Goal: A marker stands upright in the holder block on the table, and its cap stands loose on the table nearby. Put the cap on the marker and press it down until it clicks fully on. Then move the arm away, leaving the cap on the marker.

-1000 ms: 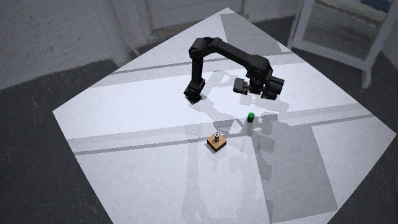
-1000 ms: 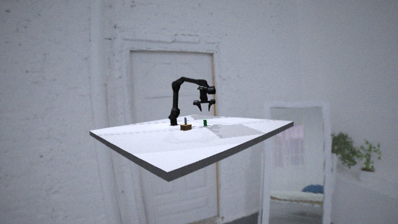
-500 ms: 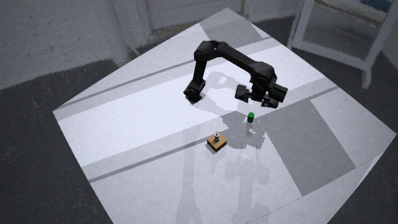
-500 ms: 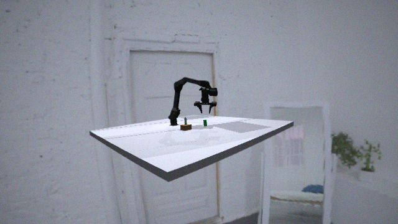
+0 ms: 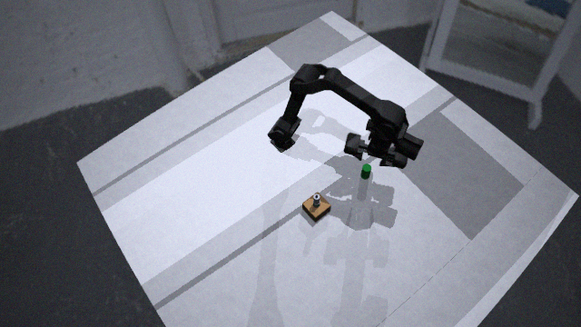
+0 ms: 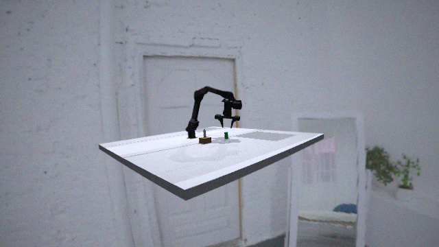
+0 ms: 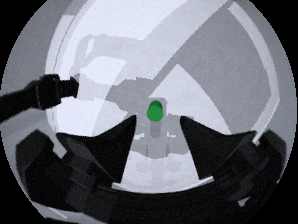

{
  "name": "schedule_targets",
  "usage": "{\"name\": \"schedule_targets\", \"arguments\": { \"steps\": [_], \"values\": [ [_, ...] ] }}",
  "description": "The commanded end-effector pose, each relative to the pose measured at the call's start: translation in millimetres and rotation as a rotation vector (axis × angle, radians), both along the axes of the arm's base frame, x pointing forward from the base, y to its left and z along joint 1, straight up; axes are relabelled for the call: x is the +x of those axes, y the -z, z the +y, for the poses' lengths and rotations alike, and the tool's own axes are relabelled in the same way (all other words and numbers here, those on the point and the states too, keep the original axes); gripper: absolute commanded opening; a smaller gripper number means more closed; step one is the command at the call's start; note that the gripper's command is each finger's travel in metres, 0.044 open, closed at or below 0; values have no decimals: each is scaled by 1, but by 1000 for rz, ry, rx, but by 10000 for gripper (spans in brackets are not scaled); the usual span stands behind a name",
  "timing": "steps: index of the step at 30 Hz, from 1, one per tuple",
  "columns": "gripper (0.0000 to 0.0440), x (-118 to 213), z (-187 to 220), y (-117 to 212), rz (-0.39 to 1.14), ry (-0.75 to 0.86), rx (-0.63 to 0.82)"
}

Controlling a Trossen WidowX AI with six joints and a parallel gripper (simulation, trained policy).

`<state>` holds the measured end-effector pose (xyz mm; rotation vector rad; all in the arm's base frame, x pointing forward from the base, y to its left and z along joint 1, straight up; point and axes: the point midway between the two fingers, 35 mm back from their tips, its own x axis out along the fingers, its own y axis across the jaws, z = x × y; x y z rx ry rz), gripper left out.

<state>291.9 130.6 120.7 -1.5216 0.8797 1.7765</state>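
Green cylindrical cap [image 5: 366, 172] [image 6: 226, 135] [image 7: 155, 111] stands upright on the white square bench [image 5: 218, 191] [image 6: 158, 154] [image 7: 200, 100], well inside its edges; above it, the black jaws [image 5: 373, 152] [image 6: 227, 127] are open, holding nothing.

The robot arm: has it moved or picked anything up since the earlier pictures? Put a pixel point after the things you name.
The arm [image 5: 351, 91] [image 6: 219, 92] has reached a little farther out and its gripper [image 5: 374, 156] [image 6: 226, 127] [image 7: 158, 118] has come lower, towards the cap [image 5: 366, 172] [image 6: 226, 135] [image 7: 155, 111]. Nothing was taken or let go: the gripper is open. The cap, marker [image 5: 316, 200] [image 6: 204, 132] and block [image 5: 313, 210] [image 6: 205, 140] stayed put.
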Motion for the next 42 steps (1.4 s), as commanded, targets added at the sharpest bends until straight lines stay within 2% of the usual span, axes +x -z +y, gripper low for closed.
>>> {"name": "schedule_targets", "arguments": {
  "steps": [1,24,28,34,42],
  "values": [
    [293,2,-2,7,7,-14,-21],
    [253,-9,-5,56,76,-140,-77],
    [220,-10,-5,61,69,-163,-86],
    [71,-8,-6,53,36,-184,-89],
    [80,3,-13,27,-27,-181,-84]
  ]
}}
